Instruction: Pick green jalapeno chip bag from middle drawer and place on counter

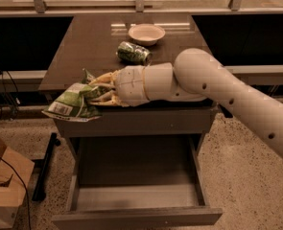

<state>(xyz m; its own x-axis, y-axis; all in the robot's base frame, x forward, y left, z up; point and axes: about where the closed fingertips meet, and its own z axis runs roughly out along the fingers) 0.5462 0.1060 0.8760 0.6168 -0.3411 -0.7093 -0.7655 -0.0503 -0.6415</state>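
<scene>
There is one green jalapeno chip bag (74, 102), pinched between the two fingers of the single gripper (97, 89) at the front-left edge of the one counter (88, 47). On that counter sit one green drink can (133, 52) and one pale bowl (146, 33). Below, one middle drawer (136, 217) stands pulled out, and one cardboard box (6, 186) sits on the floor at left.

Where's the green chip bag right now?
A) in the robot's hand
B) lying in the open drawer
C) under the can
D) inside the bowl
A: the hand, at the front-left edge of the counter above the open middle drawer, is shut on the green jalapeno chip bag, which hangs in the air.
</scene>
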